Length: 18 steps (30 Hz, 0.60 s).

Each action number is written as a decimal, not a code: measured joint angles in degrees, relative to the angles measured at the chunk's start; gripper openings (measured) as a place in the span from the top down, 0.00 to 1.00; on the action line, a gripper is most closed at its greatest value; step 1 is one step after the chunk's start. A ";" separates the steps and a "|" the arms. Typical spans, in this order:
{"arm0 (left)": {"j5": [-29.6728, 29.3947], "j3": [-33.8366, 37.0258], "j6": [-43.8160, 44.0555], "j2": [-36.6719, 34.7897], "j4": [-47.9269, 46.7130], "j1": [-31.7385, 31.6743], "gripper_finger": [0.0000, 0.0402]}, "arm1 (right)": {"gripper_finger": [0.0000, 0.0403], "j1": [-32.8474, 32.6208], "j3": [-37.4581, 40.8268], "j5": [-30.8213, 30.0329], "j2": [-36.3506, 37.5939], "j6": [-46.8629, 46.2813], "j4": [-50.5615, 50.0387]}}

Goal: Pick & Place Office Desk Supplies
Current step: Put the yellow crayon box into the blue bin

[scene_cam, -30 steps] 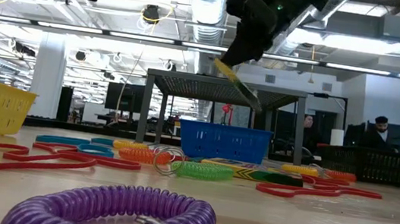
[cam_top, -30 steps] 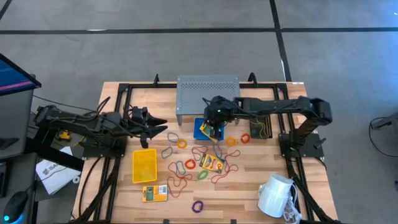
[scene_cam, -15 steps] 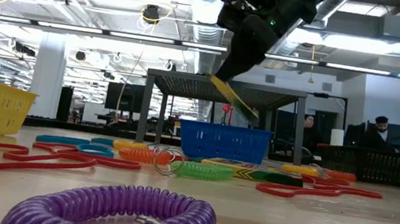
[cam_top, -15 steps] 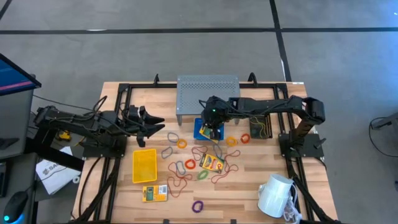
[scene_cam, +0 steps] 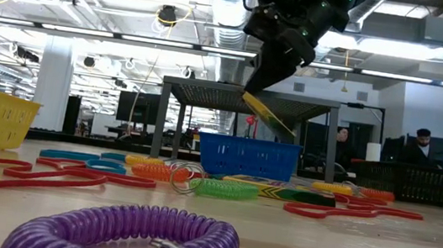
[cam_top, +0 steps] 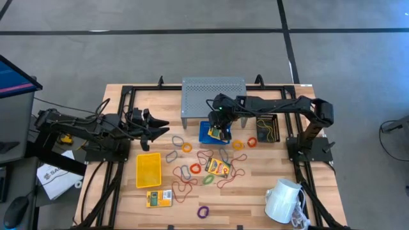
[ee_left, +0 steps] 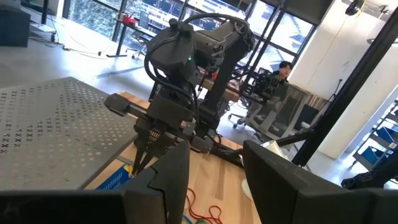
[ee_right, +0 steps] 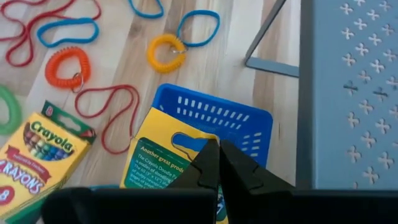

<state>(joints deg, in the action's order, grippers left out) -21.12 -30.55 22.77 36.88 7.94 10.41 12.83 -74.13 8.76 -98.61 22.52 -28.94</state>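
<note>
Yellow packet [ee_right: 163, 167] pinched in right pincer [ee_right: 214, 163], above blue bin [ee_right: 211, 118]

A grey floor [cam_top: 192, 57] crossed by dark lines surrounded the wooden table [cam_top: 252, 191]. Beyond it, ceiling lights [scene_cam: 167, 14] lit an open office with tall windows [ee_left: 143, 18].

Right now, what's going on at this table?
The right gripper is shut on a yellow packet and holds it in the air over the blue bin, beside the grey riser. The left gripper hangs open above the table's left side, holding nothing. Coloured loops, two more packets, the yellow bin and a white mug lie on the table.
</note>
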 joint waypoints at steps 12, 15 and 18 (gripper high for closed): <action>0.02 0.00 0.01 0.00 0.00 0.01 0.64 | 1.00 -0.49 0.03 0.38 -2.95 2.15 0.96; 0.02 0.00 0.01 0.02 0.07 0.00 0.64 | 1.00 -0.88 0.07 0.36 -4.05 1.91 1.93; 0.02 0.00 0.03 0.00 0.35 0.04 0.64 | 1.00 -0.91 0.08 0.23 -3.96 1.93 2.70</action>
<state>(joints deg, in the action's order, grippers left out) -21.10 -30.55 22.81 36.88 8.29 10.46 11.92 -74.04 8.99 -102.57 24.45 -26.24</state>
